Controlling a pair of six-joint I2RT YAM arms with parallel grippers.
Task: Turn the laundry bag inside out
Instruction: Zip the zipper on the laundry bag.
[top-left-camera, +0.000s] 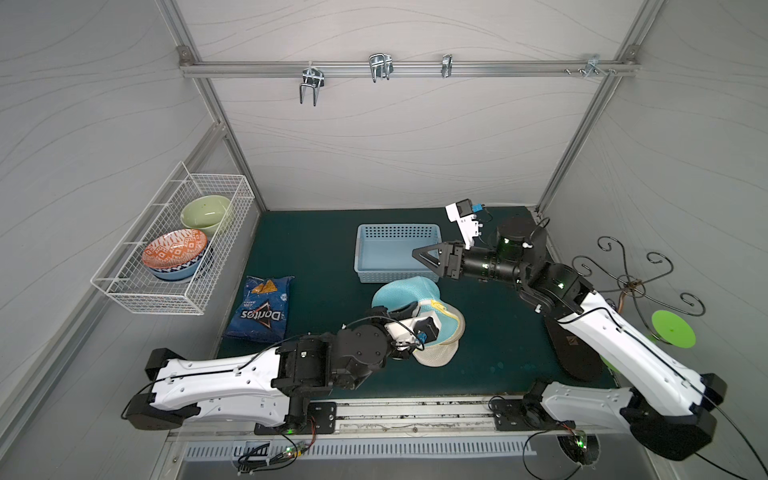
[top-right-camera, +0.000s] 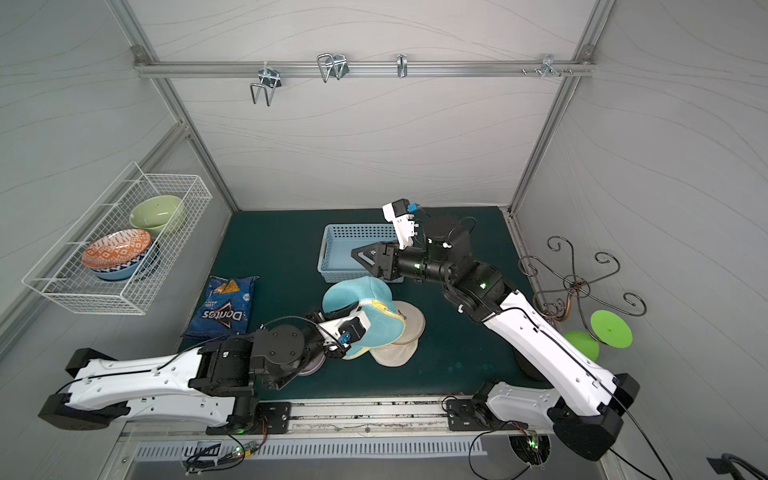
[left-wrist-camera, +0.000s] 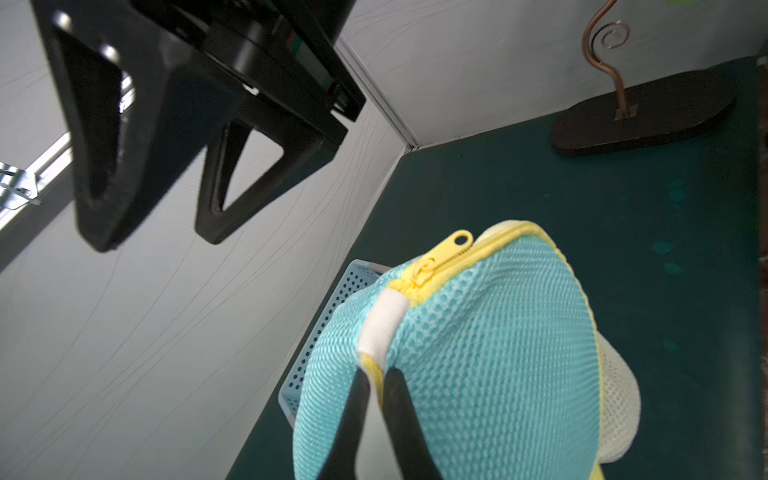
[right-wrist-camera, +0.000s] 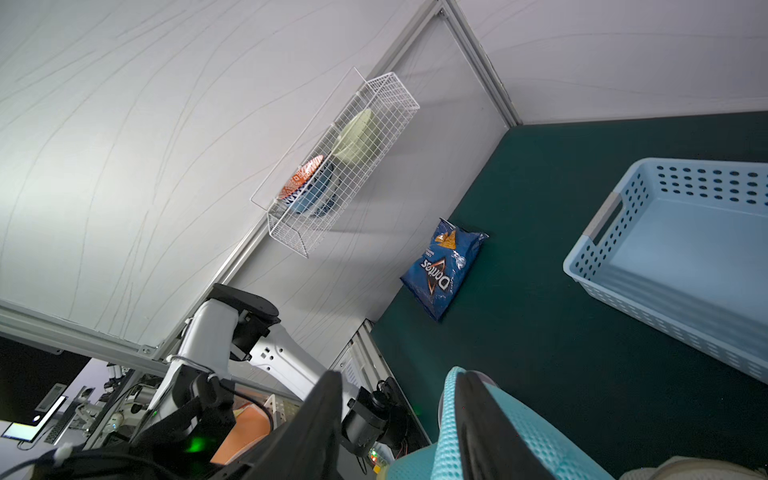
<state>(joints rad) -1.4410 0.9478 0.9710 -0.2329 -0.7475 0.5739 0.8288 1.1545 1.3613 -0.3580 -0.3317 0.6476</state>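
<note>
Currently the teal mesh laundry bag with yellow zip trim (top-left-camera: 405, 293) sits mid-bench on the dark green bench (top-left-camera: 498, 332), just in front of the pale blue perforated plastic basket (top-left-camera: 399, 226). It is bunched up, and cream mesh shows at its near edge. Whether that is lining already turned out, I cannot tell.

The left hand (left-wrist-camera: 376, 376) is pinched tight on the bag's yellow rim, just under the white fabric tab (left-wrist-camera: 384, 320). The right hand (left-wrist-camera: 156, 240) hangs above the bag with its jaws partly apart and nothing between them.

Risks, as I judge them:
- The left hand's hold is a thin bite on the rim's edge. A hard pull from the other arm could strip the fabric out, and the bag would drop slack.
- If the right hand comes down on the outside and closes on both layers together, pulling would drag the whole bag rather than turn it.
- The yellow zip pull (left-wrist-camera: 455, 245) stands proud near the opening, so a finger could snag it or catch in the open mesh.
- The basket is close behind the bag. A reach from that side may nudge it, or pulled fabric may drape over its wall.
</note>
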